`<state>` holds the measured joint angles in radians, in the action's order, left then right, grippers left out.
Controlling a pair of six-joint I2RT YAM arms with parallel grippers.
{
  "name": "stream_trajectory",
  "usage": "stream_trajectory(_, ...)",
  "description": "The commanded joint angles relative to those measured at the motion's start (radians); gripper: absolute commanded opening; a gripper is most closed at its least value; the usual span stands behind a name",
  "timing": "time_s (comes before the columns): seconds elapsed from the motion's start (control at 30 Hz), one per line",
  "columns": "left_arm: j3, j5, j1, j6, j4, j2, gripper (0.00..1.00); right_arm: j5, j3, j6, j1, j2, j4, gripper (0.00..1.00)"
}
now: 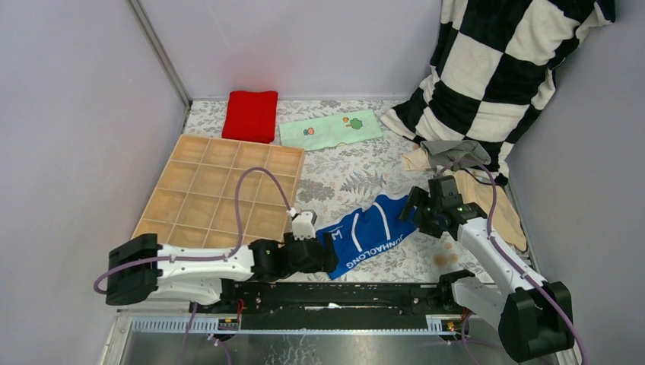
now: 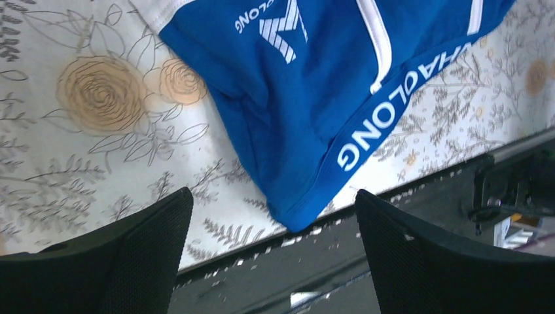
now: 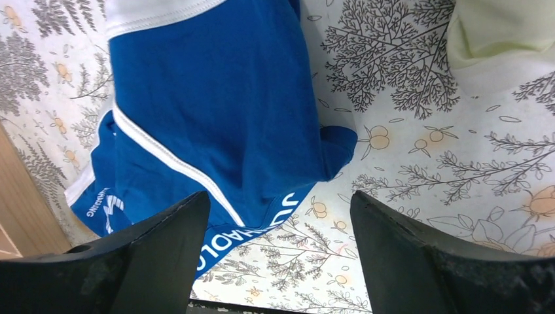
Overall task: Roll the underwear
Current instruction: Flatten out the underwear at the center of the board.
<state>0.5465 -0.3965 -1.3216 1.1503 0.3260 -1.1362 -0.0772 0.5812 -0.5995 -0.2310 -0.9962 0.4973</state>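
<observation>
The blue underwear with white stripes (image 1: 373,232) lies spread flat on the floral table cover near the front edge. It also shows in the left wrist view (image 2: 314,85) and the right wrist view (image 3: 216,111). My left gripper (image 1: 333,257) is open and empty at its near left corner, which lies between the fingers (image 2: 271,216). My right gripper (image 1: 420,214) is open and empty over its right end, with the waistband corner between the fingers (image 3: 280,209). Other briefs, grey (image 1: 455,152) and beige (image 1: 498,205), are piled at the right. A pale green one (image 3: 497,33) shows in the right wrist view.
A wooden compartment tray (image 1: 220,190) sits at the left. A red folded cloth (image 1: 251,114) and a mint cartoon cloth (image 1: 328,129) lie at the back. A black-and-white checkered cloth (image 1: 502,68) hangs at the back right. A black rail (image 1: 342,293) runs along the front edge.
</observation>
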Motion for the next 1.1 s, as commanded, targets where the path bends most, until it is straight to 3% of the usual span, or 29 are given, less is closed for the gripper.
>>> stream_trajectory(0.0, -0.001, -0.068, -0.007, 0.072, -0.184, -0.110, 0.95, -0.037, -0.022, -0.028, 0.001, -0.043, -0.073, 0.84)
stream_trajectory(0.1, 0.023, -0.072, -0.007, 0.064, -0.208, -0.177, 0.88, -0.036, -0.023, -0.026, 0.002, -0.083, -0.101, 0.78)
stream_trajectory(0.27, 0.027, -0.093, 0.000, 0.080, -0.223, -0.241, 0.70, -0.051, -0.031, -0.016, 0.001, -0.140, -0.166, 0.53)
stream_trajectory(0.37, 0.026, -0.100, 0.022, 0.084, -0.204, -0.246, 0.52, -0.052, -0.023, 0.010, 0.001, -0.148, -0.173, 0.39)
stream_trajectory(0.5, 0.016, -0.098, 0.083, 0.053, -0.177, -0.187, 0.21, -0.104, -0.015, 0.046, 0.001, -0.099, -0.193, 0.24)
stream_trajectory(0.67, 0.026, -0.088, 0.202, -0.054, -0.135, -0.061, 0.00, -0.156, 0.036, 0.041, 0.001, -0.071, -0.177, 0.12)
stream_trajectory(0.87, 0.074, -0.071, 0.353, -0.208, -0.081, 0.025, 0.00, -0.162, 0.092, 0.012, 0.002, -0.084, -0.116, 0.17)
stream_trajectory(0.93, 0.084, -0.047, 0.408, -0.250, -0.080, 0.025, 0.00, -0.146, 0.101, 0.022, 0.001, -0.109, -0.095, 0.32)
stream_trajectory(1.0, 0.093, -0.018, 0.449, -0.293, -0.094, 0.013, 0.00, -0.113, 0.110, 0.037, 0.002, -0.139, -0.069, 0.56)
stream_trajectory(1.07, 0.108, 0.004, 0.472, -0.332, -0.110, -0.014, 0.00, -0.085, 0.096, 0.043, 0.001, -0.146, -0.073, 0.69)
